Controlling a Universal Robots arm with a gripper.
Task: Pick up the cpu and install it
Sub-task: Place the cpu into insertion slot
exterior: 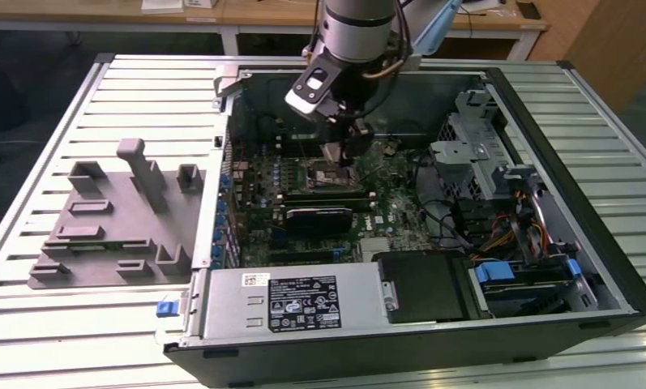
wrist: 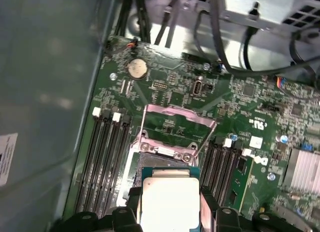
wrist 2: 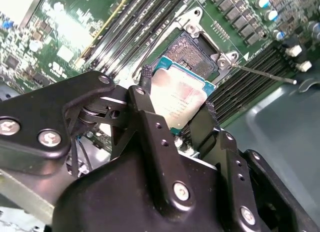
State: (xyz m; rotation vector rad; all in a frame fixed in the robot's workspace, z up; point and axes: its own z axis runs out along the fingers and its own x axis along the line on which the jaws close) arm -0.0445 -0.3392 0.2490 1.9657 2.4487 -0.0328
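While the arm [exterior: 357, 32] is hanging over the open pc case [exterior: 581, 194] on the slatted tabletop [exterior: 85, 324], the jaws are clamping the cpu [wrist 2: 180, 99] by two opposite edges, black fingers [wrist 2: 150, 111] pressing on either side. In both wrist views the cpu is hovering just beside the open socket [wrist: 161, 156], metal top facing the cams, not yet seated; the socket's frame [wrist: 177, 117] is standing flipped back w/ memory slots [wrist: 100, 157] lying along both sides
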